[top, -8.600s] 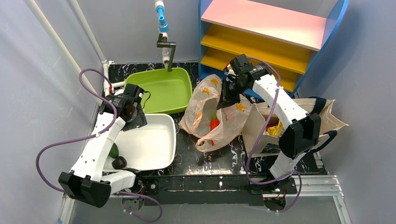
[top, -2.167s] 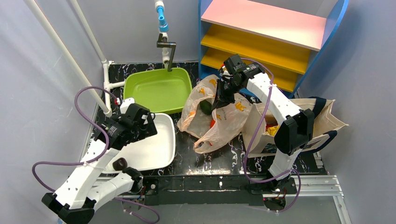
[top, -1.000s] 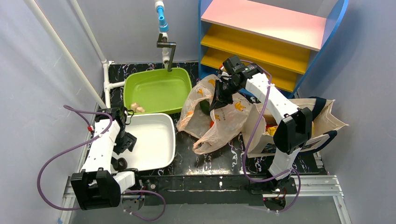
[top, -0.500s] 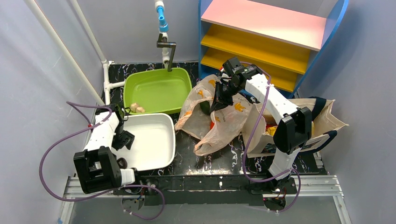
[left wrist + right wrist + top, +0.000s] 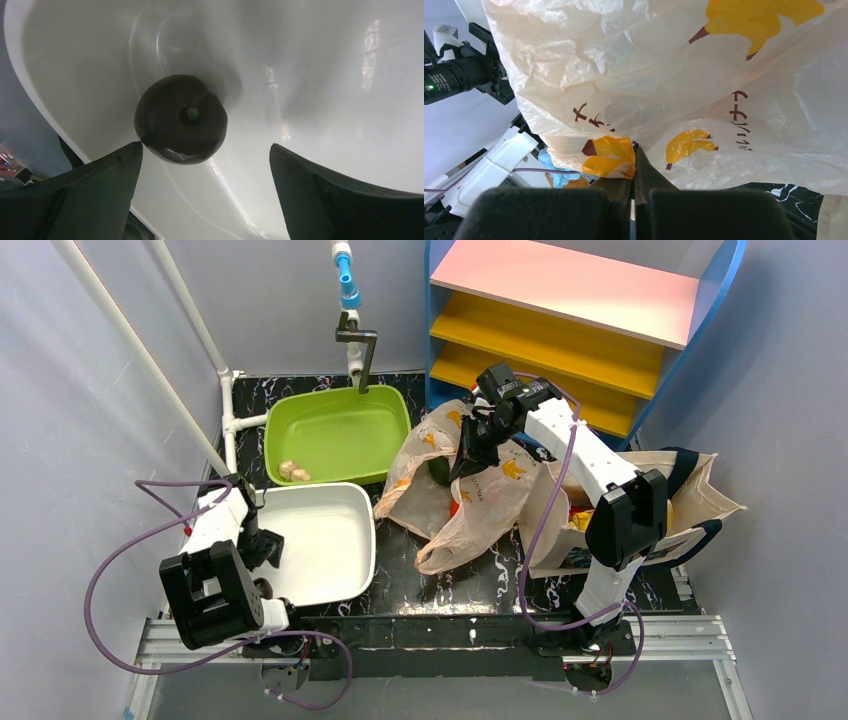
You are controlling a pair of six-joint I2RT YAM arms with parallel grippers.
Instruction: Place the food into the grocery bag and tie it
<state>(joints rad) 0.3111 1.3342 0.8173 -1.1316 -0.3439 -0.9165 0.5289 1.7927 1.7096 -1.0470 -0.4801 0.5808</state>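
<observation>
Jaws of the left gripper [image 5: 205, 160] stand wide apart just short of the dark brown ball [image 5: 181, 119], neither finger touching it. The ball lies in the near left corner of the white tub [image 5: 330, 540]. In the last couple of seconds this arm has moved toward the near edge of the tub and come down over that corner, so the next pick looks near and only the last reach and the closing remain. The dark green fruit [image 5: 438, 469], which lay in the tub some seconds ago, now sits inside the grocery bag [image 5: 480, 510] above a red piece [image 5: 455, 506]. The right gripper [image 5: 468, 462] has barely moved: it stays clamped shut on the bag's upper rim, holding the mouth up between the green basin [image 5: 340, 425] and the canvas tote [image 5: 700, 490]. Tying is not yet begun.
</observation>
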